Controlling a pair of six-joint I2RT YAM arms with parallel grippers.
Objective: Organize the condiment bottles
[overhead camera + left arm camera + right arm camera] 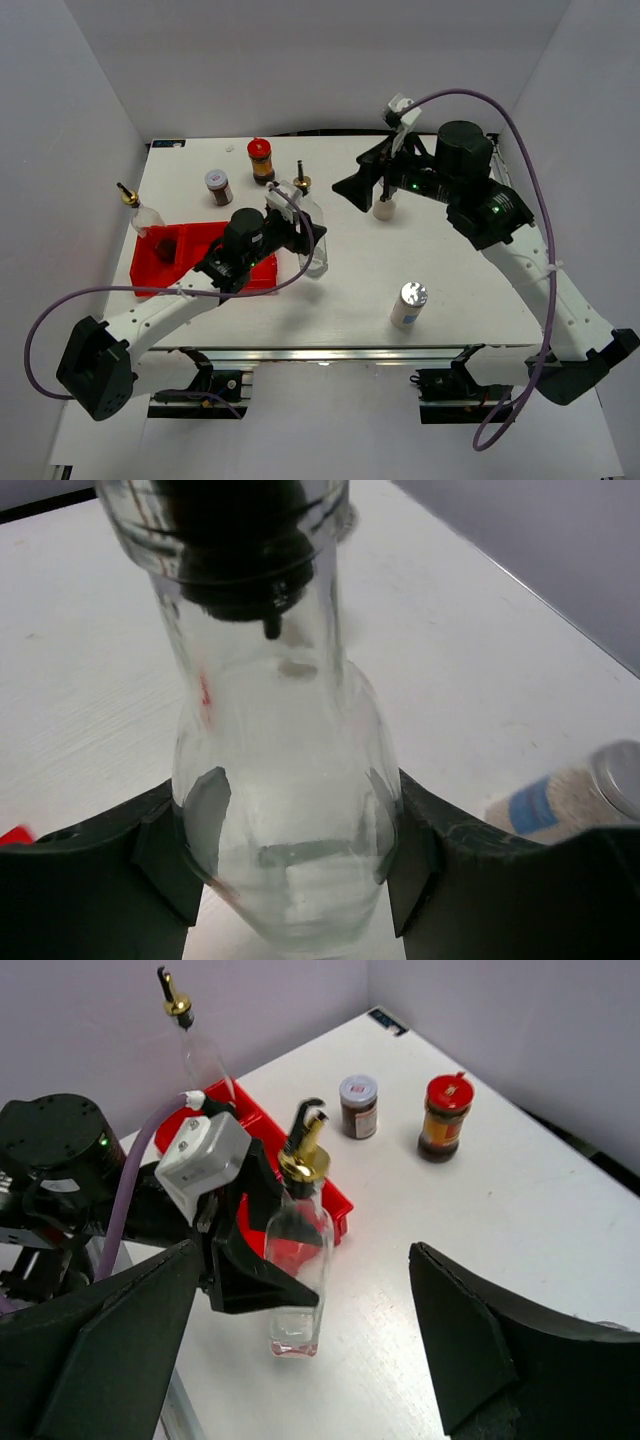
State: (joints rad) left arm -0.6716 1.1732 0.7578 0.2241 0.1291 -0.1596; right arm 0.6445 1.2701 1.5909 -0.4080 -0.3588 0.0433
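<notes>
My left gripper [303,237] [290,835] is shut on a tall clear glass bottle [313,245] [270,730] with a gold spout, upright just right of the red tray, its base well above the table. It also shows in the right wrist view [293,1290]. My right gripper [362,192] [303,1255] is open and empty, above the table's far middle. A white shaker [384,209] stands just beside it. The second glass bottle [143,212] [200,1052] stands at the tray's far left corner. A second shaker [408,305] [560,802] stands front right. The red-capped jar [261,160] [443,1117] stands at the back.
The red divided tray [165,268] [335,1192] lies at the left under my left arm. A small silver-lidded jar of dark contents [218,186] [358,1106] stands left of the red-capped jar. White walls close in the table on three sides.
</notes>
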